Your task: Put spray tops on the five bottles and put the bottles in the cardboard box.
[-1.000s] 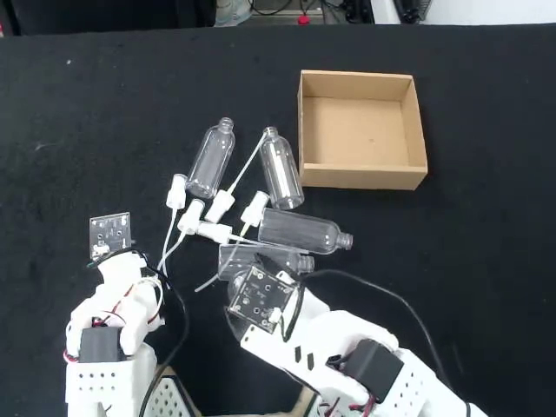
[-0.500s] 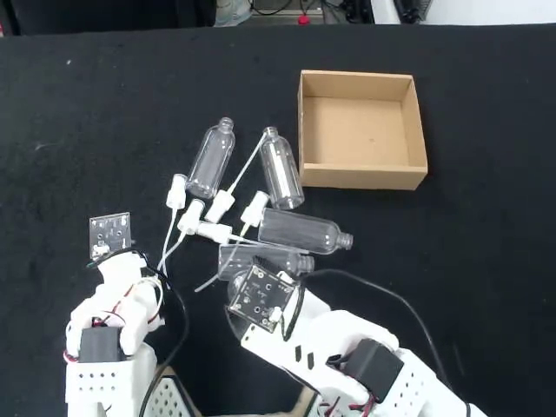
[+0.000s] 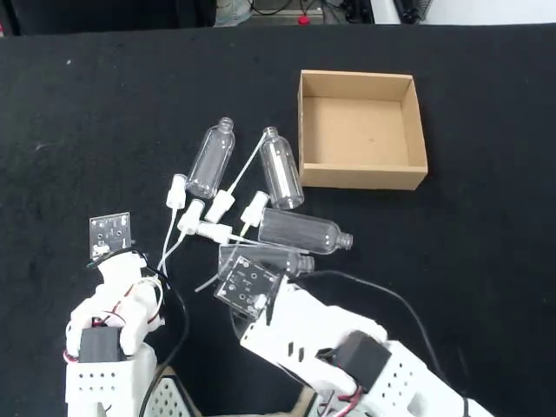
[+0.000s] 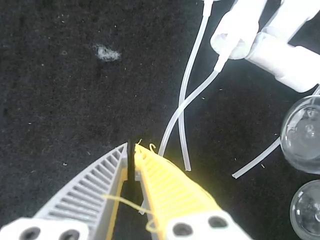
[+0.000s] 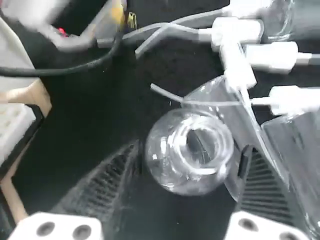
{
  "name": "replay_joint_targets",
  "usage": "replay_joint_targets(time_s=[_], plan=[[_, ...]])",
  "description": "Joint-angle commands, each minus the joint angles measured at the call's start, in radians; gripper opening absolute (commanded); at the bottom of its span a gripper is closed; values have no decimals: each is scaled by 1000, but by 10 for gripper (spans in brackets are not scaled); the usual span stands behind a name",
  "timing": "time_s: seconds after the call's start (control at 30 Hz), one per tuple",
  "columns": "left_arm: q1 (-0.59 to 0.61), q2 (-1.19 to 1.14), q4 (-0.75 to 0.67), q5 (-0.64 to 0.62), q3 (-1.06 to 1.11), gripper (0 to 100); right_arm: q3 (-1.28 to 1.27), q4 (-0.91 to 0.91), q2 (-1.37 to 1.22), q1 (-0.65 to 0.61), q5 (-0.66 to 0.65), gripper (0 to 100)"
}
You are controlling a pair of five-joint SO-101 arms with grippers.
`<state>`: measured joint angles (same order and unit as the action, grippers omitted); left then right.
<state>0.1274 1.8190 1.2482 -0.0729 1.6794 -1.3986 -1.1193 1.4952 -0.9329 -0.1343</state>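
Several clear bottles lie in a loose cluster on the black table: one [image 3: 211, 158], another [image 3: 281, 168], a third [image 3: 304, 232], and a fourth [image 3: 265, 258] partly under the right arm. White spray tops [image 3: 190, 215] with thin tubes lie scattered among them. The cardboard box [image 3: 360, 178] stands empty at the back right. My right gripper [image 5: 190, 152] is open, one finger on each side of a bottle's open neck [image 5: 189, 150]. My left gripper [image 4: 131, 149] is shut on nothing, its tip beside the ends of two tubes [image 4: 182, 107].
A black cloth covers the table [image 3: 87, 113], with bare room on the left and far right. The left arm's white body [image 3: 109, 347] sits at the front left and the right arm's [image 3: 347, 356] at the front centre. A black cable [image 3: 391, 300] trails from the right arm.
The right arm has shifted a little forward and to the left, over the nearest bottle. The left arm has kept still, and the other bottles and tops lie as before.
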Motion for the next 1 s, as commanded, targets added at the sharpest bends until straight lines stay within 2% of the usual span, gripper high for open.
replay_joint_targets(time_s=[0.0, 0.17, 0.57, 0.97], plan=[[-7, 9, 6, 5, 19, 30, 79, 29, -87, 9, 11, 300], [-7, 9, 6, 5, 19, 30, 84, 29, -68, 9, 11, 300], [-7, 9, 6, 5, 19, 30, 24, 26, 160, 12, 6, 300], [-7, 9, 6, 5, 19, 30, 19, 25, 93, 12, 5, 300]])
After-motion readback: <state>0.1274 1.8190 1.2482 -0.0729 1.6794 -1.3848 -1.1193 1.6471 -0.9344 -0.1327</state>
